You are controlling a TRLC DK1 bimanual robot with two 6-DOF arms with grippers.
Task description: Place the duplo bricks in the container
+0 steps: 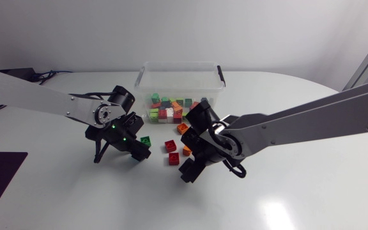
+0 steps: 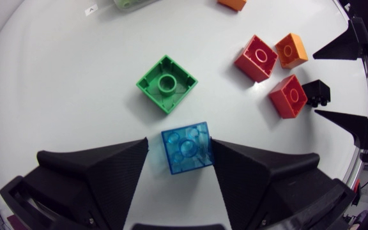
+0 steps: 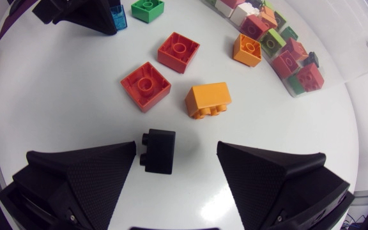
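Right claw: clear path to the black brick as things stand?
Probably yes. The black brick lies between the right claw's open fingers, with nothing over it; the nearest orange brick sits ahead, apart from it.

Finding: a robotics laboratory or test bench, not a domestic or retail setting.

Grounds: a left arm [image 1: 37, 99] and a right arm [image 1: 299, 124], both of bare metal links with black joints, reach in over a plain white table [image 1: 299, 191] from its two sides. Loose cables [image 1: 50, 75] lie at the far left. The only goods present are toy bricks [image 1: 169, 110] and a clear plastic container [image 1: 177, 64] at the far middle, laid out as test pieces.
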